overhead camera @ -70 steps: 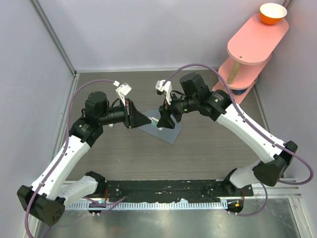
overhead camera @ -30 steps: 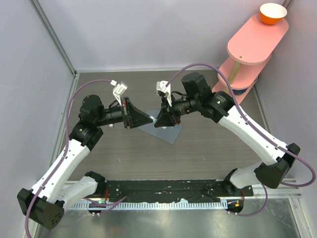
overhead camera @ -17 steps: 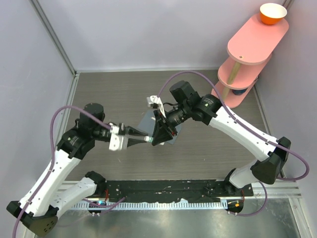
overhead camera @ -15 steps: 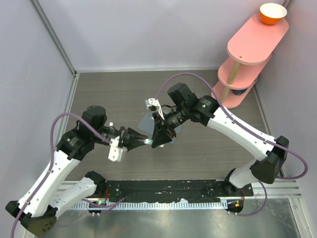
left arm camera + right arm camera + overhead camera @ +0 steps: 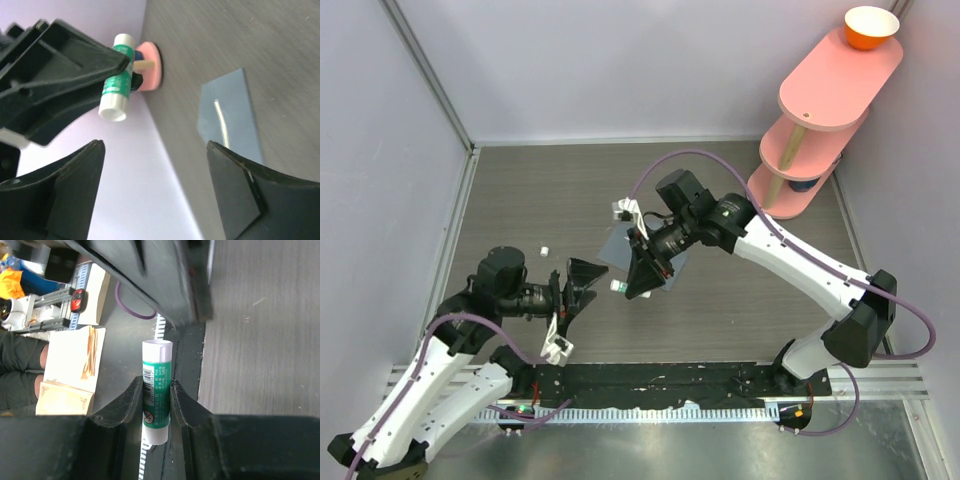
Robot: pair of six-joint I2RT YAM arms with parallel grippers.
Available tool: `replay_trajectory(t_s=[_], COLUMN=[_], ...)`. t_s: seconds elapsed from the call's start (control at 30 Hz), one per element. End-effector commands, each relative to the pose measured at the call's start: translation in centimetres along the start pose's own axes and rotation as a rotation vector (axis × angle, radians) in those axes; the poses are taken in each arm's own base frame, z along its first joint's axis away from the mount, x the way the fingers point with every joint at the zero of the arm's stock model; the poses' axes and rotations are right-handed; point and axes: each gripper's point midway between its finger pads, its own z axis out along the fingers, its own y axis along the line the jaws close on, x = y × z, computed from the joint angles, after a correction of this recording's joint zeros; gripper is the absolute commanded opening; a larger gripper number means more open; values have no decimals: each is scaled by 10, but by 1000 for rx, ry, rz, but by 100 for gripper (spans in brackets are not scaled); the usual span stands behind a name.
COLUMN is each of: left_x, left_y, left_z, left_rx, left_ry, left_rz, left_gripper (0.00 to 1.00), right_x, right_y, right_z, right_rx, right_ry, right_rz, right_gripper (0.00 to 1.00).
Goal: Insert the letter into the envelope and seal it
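Tabletop [image 5: 520,200] holds envelope [image 5: 237,125]; left claw [image 5: 155,147] retreated, spread apart; right claw [image 5: 156,400] clamps glue stick [image 5: 158,365].

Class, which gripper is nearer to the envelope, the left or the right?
Right. The right gripper, shut on a glue stick, hangs over the near edge of the envelope; the left gripper stands open, clear of it on the near left.

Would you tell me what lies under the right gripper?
The envelope lies flat on the table beneath the right gripper, which is shut on a glue stick. From above, the gripper covers the envelope's middle, so its contents cannot be seen.
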Motion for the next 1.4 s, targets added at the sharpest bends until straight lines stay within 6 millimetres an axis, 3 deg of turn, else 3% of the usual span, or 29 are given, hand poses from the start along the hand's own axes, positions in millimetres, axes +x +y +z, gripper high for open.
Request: replay_trajectory(t_s=[0.0,0.03,0.1,0.17,0.2,0.27,0.3,0.37,0.43,0.67,0.83,1.0,1.2,1.37], left_x=[5,6,-2,-9,-12,6,10,36,44,33,27,28,28,27], left_y=[17,32,7,19,24,40,43,50,60,98,82,75,81,81], left_z=[-26,-36,-35,-37,-34,-24,-21,-22,-24,-21,8,21,23,24], left_rx=[6,-9,131,122,87,-26,-105,-265,-413,-489,-343,-296,-284,-279], left_ry=[110,145,157,146,155,195,235,326,347,112,-7,-99,-176,-203], left_rz=[-502,-589,-839,-1000,-1217,-1424,-1650,-1766,-1940,-2125,-2385,-2602,-2624,-2625], left_gripper=[93,93,93,94,94,97,100,100,100,100,88,72,53,49], right_x=[-30,-33,-39,-41,-40,-39,-38,-39,-40,-46,-52,-55,-52,-52], right_y=[-4,-10,-18,-31,-37,-49,-51,-54,-57,-56,-50,-41,-29,-27], right_z=[-31,-38,-48,-58,-60,-64,-65,-68,-70,-71,-68,-67,-60,-58], right_rx=[90,135,200,301,335,402,413,439,455,477,483,480,469,467], right_ry=[-98,-107,-123,-112,-106,-93,-88,-83,-80,-67,-65,-65,-31,-22], right_rz=[-63,-78,-123,-185,-193,-201,-209,-223,-238,-309,-354,-393,-472,-488], right_gripper=[1,1,1,1,1,1,1,1,1,1,1,1,1,1])
